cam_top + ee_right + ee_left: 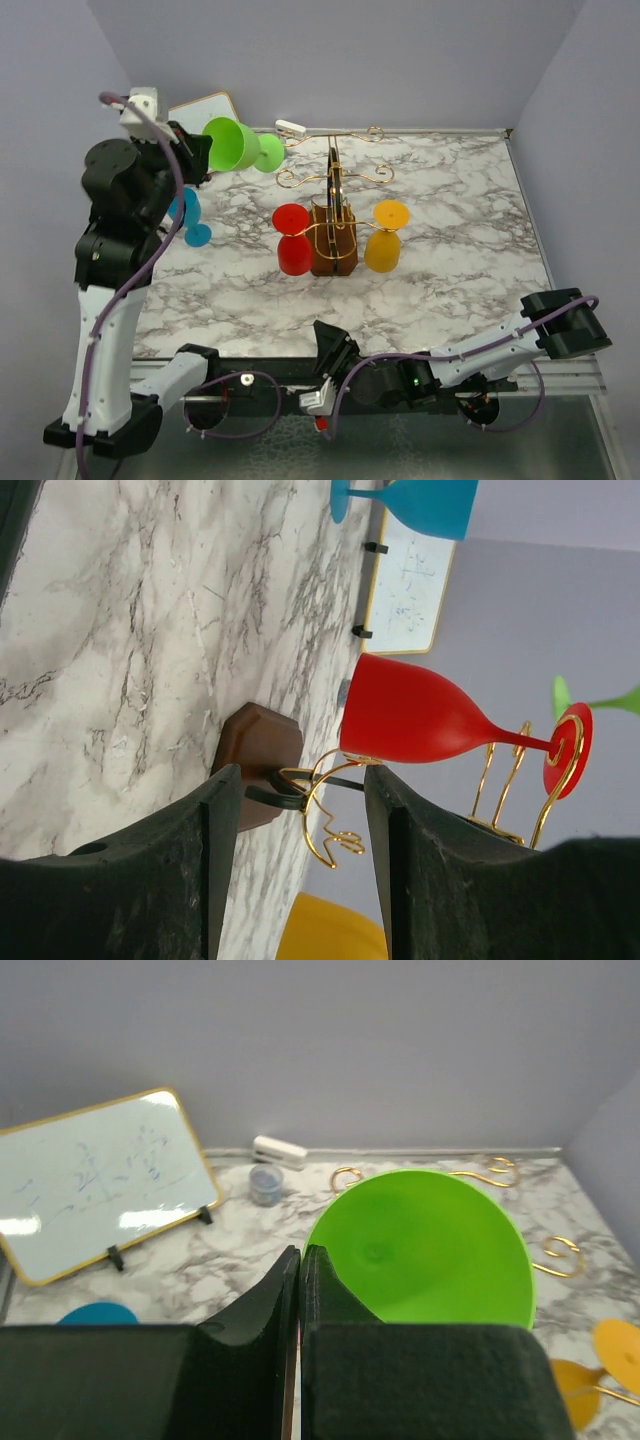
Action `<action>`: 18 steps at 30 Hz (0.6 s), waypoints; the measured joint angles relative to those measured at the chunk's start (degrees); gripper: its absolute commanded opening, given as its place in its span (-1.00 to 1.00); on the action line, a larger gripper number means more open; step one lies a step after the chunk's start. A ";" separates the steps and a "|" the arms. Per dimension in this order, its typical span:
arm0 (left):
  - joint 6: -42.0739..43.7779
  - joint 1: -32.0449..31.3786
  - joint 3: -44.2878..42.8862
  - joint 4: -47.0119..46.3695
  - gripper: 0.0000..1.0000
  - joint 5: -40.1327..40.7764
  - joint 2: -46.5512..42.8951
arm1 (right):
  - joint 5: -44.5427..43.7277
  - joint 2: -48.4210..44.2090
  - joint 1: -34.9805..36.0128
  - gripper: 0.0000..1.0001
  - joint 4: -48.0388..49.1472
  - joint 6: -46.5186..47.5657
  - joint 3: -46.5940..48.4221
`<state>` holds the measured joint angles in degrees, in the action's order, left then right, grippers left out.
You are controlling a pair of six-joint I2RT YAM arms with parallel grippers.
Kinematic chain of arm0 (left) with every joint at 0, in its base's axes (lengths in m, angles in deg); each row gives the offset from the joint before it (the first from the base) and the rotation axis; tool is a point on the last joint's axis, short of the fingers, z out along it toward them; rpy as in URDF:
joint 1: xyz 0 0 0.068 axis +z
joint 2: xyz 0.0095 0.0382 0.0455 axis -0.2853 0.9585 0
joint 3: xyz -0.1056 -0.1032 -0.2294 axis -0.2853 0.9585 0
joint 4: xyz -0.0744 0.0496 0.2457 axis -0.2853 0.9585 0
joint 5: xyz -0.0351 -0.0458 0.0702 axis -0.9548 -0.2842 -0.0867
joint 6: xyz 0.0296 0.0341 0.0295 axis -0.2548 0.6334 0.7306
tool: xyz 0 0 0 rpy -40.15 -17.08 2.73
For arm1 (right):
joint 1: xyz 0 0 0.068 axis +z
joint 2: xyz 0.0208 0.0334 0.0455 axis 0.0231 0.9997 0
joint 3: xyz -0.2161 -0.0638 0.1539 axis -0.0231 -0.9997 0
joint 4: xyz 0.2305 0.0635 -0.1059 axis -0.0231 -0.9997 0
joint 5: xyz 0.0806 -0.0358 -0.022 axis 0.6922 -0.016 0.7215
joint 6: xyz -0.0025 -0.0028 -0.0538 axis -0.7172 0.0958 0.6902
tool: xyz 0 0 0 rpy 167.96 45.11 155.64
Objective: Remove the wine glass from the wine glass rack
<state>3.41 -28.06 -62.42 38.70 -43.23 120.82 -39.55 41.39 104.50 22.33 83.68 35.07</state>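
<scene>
The wine glass rack (333,250) has a brown wooden base and a tall gold wire frame, and stands mid-table. A red glass (292,240) and a yellow glass (385,240) hang upside down on its lower arms. My left gripper (203,150) is raised left of the rack, shut on the rim of a green wine glass (235,143) held on its side. The glass's foot points toward the upper wire arms; contact cannot be told. In the left wrist view the fingertips (315,1260) pinch the green bowl (430,1250). My right gripper (335,347) is open and empty at the near edge, facing the rack base (260,755) and the red glass (420,715).
A blue glass (190,215) stands on the table behind the left arm. A small whiteboard (95,1180), a white block (278,1150) and a small grey cup (265,1183) sit along the back wall. Walls close the table at back and sides.
</scene>
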 measured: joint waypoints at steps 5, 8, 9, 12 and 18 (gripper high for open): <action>1.09 0.04 -2.19 1.57 -1.00 8.28 12.46 | -0.02 0.00 0.00 0.05 -3.19 -3.45 0.26; 1.44 0.68 -3.56 2.43 -1.00 11.93 18.21 | -0.11 0.00 0.00 0.05 -5.05 -5.68 0.61; 1.44 1.11 -3.67 2.40 -1.00 12.61 19.71 | -0.13 0.00 0.00 0.05 -5.53 -6.34 0.79; 0.94 4.42 -3.69 2.40 -1.00 12.46 23.32 | -0.22 0.00 0.00 0.04 -7.34 -8.52 1.70; -1.38 12.04 -3.17 1.90 -1.00 10.95 30.08 | -0.24 0.00 0.00 0.04 -10.27 -12.22 2.75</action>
<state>2.04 -16.02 -65.59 40.60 -32.28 150.90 -39.79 41.39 104.50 12.05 71.46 37.83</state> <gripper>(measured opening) 0.019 0.523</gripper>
